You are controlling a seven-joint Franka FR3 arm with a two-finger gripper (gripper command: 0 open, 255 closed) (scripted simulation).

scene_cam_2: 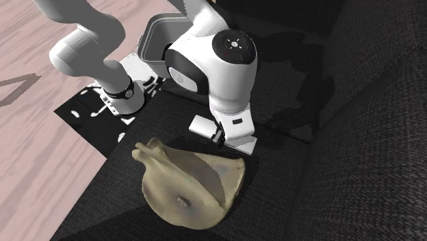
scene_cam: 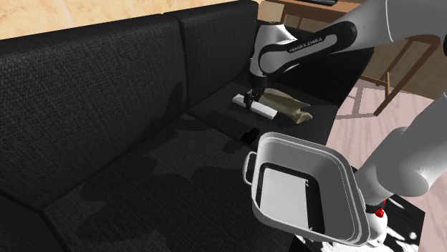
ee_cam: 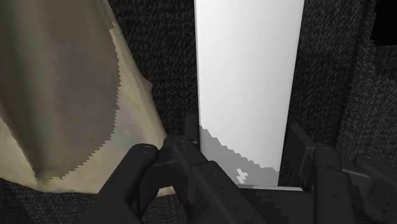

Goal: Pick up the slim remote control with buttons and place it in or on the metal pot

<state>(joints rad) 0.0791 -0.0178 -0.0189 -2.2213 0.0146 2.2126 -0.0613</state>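
Remote: the slim remote (scene_cam: 265, 111) (scene_cam_2: 201, 126) (ee_cam: 248, 76), drawn plain white, lies flat on the black sofa (scene_cam: 107, 93) (scene_cam_2: 356, 137) (ee_cam: 159, 63) seat, toward the far end in the shoulder view. No buttons can be made out on its face.
Gripper: here it is, the gripper (scene_cam: 250, 102) (scene_cam_2: 220, 137) (ee_cam: 245, 127), right down over the middle of the remote and pointing straight at the cushion. In the wrist view its black fingers (ee_cam: 191, 149) stand apart with the white strip running between them. One sits tight at the edge, while the other leaves a thin dark sliver beside it. The jaws are narrow but not clamped, and the remote rests on the seat.
Arm: the white arm reaches in from the shoulder view's right, bent over the cushion.
Tan bag: a crumpled tan bag (scene_cam: 290, 107) (scene_cam_2: 185, 185) (ee_cam: 57, 83) lies just beside the remote, on its far side in the shoulder view and nearer the camera in the second exterior view. The two run almost parallel, close but apart.
Pot: the pot (scene_cam: 337, 186) (scene_cam_2: 154, 27), pale grey with rounded corners and a side handle, sits nearer the arm's base. It is well apart from the remote, at the shoulder view's lower right, open side up.
Small black thing: a little dark object (scene_cam: 249, 134) lies on the seat between the remote and the pot; I cannot tell what it is.
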